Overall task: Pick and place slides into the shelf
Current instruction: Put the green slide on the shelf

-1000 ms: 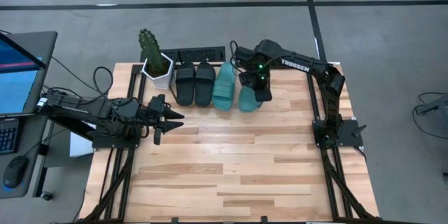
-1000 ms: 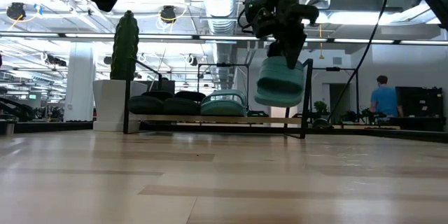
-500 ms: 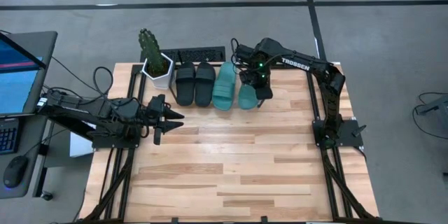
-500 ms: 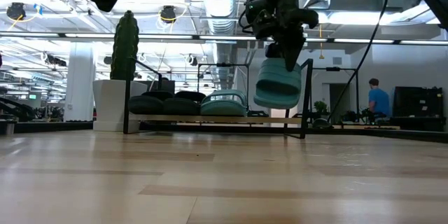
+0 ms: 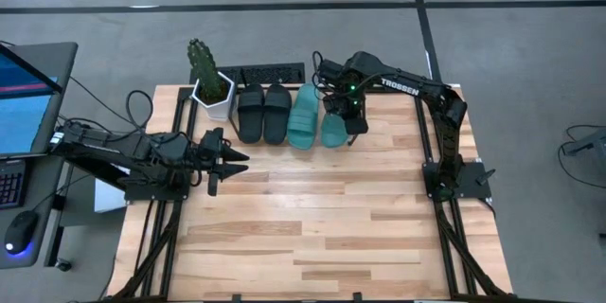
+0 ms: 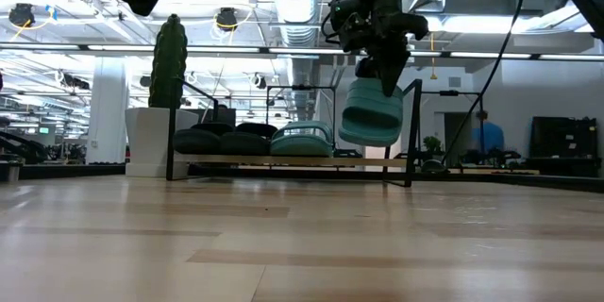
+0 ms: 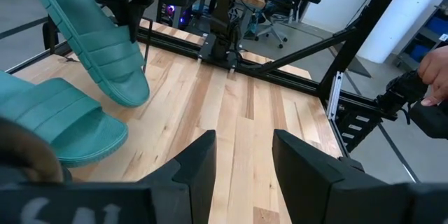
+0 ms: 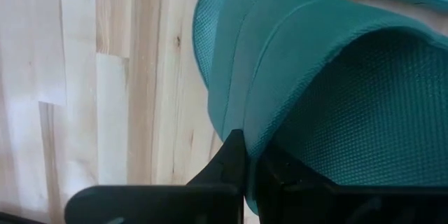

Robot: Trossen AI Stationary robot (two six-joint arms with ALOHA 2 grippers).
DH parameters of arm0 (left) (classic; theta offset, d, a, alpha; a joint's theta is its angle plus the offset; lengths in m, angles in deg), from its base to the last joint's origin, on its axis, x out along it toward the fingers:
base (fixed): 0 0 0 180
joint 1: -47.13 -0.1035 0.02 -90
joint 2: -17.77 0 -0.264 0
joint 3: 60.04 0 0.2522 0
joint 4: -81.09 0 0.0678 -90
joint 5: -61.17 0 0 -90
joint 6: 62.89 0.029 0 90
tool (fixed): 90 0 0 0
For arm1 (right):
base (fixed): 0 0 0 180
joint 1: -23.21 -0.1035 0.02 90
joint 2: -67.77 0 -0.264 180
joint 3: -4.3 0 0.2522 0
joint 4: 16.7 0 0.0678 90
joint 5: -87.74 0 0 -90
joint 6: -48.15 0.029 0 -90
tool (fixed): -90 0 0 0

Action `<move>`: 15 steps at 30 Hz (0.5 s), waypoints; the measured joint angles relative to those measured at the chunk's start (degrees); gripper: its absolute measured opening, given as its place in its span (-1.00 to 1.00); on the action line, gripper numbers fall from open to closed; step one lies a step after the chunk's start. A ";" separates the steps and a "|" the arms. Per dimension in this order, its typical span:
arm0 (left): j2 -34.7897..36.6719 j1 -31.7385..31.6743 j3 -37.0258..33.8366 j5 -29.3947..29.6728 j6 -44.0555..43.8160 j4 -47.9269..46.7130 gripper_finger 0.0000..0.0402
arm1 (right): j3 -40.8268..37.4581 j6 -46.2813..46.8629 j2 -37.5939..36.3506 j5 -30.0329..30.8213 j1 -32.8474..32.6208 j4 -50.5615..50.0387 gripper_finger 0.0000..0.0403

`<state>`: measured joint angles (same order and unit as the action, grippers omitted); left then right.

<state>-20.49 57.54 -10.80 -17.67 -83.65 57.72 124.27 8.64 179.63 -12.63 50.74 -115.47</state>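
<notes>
My right gripper is shut on a teal slide and holds it in the air at the shelf's right end; the low view shows that slide above the shelf's base. On the shelf at the table's far edge rest two black slides and the other teal slide, soles down. My left gripper waits open over the table's left side. Its wrist view shows the held slide and the shelved teal one. My right gripper pinches the teal slide's wide strap at its edge between its two fingers. The fingers come from above, pointing down. The slide is lifted clear and hangs tilted below them, one end lower, its ribbed strap turned toward the table's left.
A white pot with a cactus stands left of the shelf. Black arm-mount frames run along both table sides. The wooden tabletop stretches toward the near edge. A person's hand shows beyond the table in the left wrist view.
My right gripper has carried the teal slide a little toward the table's left, closer to the teal slide on the shelf, staying shut on it. The slide stays lifted and tilted.
</notes>
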 joint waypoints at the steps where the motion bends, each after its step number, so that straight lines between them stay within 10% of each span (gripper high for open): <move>1: 0.00 0.00 0.00 0.00 0.00 0.00 -0.36 | 0.01 0.00 0.00 0.05 0.00 0.00 -1.00; 15: 0.02 0.02 0.00 -0.07 -0.04 -0.02 -0.36 | 0.31 0.33 6.82 3.51 -0.50 -2.41 -1.00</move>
<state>-20.47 57.57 -10.80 -17.74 -83.68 57.70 124.58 8.97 186.45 -9.12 50.25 -117.88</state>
